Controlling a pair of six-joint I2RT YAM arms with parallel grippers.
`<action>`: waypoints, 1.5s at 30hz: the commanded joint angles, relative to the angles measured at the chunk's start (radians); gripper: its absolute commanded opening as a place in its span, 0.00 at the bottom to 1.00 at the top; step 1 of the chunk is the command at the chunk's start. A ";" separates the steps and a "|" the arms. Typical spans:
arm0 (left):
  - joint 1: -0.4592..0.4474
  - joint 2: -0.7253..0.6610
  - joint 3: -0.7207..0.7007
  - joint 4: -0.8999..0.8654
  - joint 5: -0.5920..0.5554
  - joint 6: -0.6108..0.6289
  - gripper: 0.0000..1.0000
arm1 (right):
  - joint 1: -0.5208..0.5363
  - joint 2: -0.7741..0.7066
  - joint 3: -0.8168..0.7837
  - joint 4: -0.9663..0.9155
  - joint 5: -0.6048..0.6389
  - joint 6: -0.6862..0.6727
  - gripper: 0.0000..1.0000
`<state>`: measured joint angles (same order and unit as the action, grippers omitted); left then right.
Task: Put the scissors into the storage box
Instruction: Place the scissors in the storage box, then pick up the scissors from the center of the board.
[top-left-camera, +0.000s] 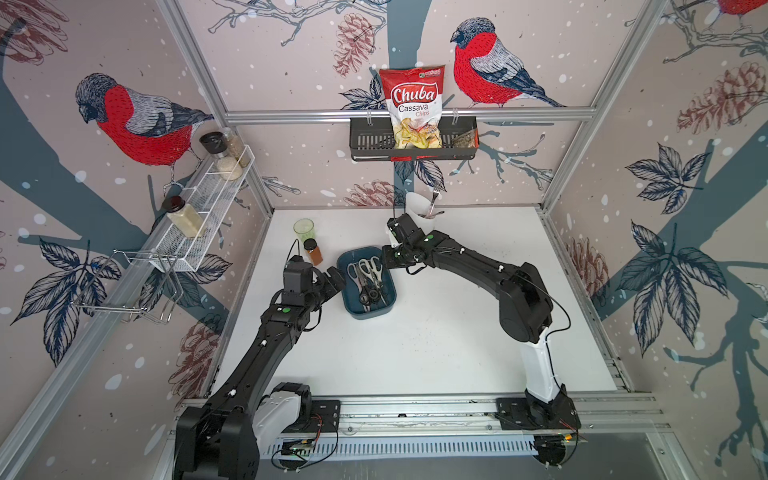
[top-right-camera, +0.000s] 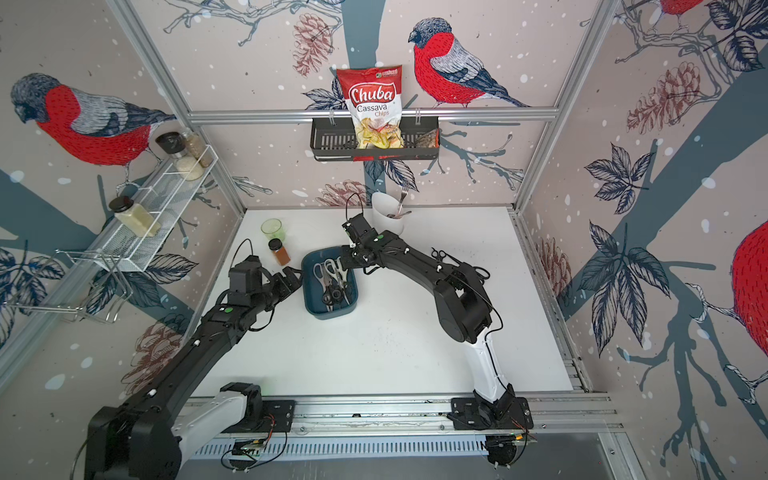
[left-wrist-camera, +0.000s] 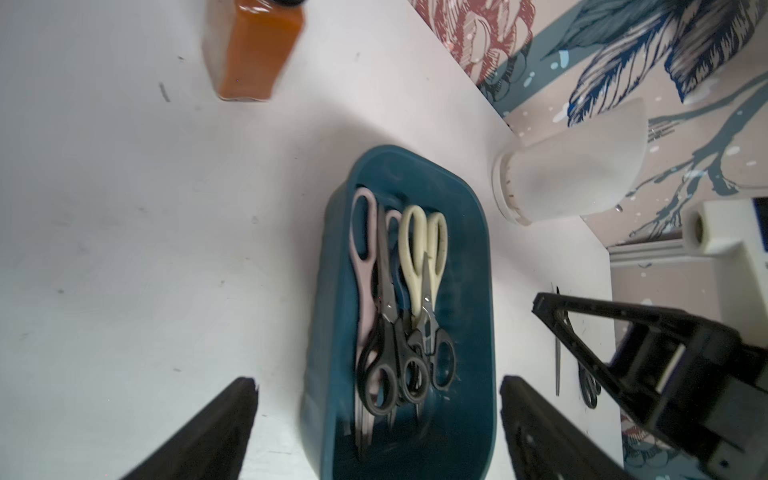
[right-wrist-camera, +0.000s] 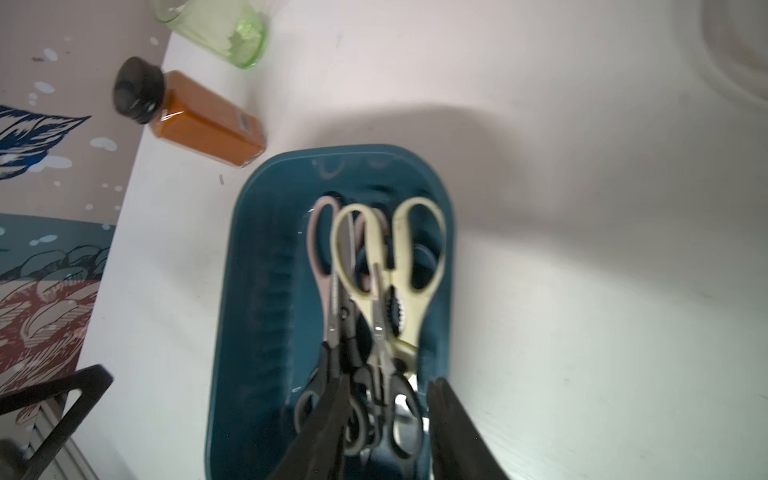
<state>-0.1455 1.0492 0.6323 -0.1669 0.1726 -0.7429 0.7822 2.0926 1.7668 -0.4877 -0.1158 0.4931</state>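
Teal storage box (left-wrist-camera: 469, 291) holding scissors (left-wrist-camera: 386, 299), left pincer (left-wrist-camera: 378, 382) spread wide beside it, right pincer (right-wrist-camera: 390, 380) part-spread above

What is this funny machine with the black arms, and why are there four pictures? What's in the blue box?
It's a robot with two arms, the left arm and the right arm, each ending in jaws that pinch like tongs. Two pictures come from cameras up high, looking down on everything. The other two come from little cameras on the wrists. On the white table stands a teal storage box holding scissors: one pink-handled pair, one cream-handled pair, others black. More black scissors lie on the table by the right arm. A spice jar, a green glass and a white cup with a fork stand nearby. Both jaws are open and hold nothing.
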 joint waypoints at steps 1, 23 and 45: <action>-0.037 0.038 0.025 0.025 -0.030 0.012 0.95 | -0.046 -0.048 -0.072 0.049 0.006 -0.008 0.38; -0.244 0.342 0.210 0.022 -0.067 0.053 0.95 | -0.479 -0.156 -0.341 0.010 0.119 -0.143 0.37; -0.247 0.334 0.196 -0.003 -0.097 0.067 0.95 | -0.476 0.090 -0.075 -0.075 0.136 -0.198 0.33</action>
<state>-0.3893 1.3899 0.8322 -0.1699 0.0933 -0.6876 0.2962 2.1685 1.6772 -0.5541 0.0311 0.3103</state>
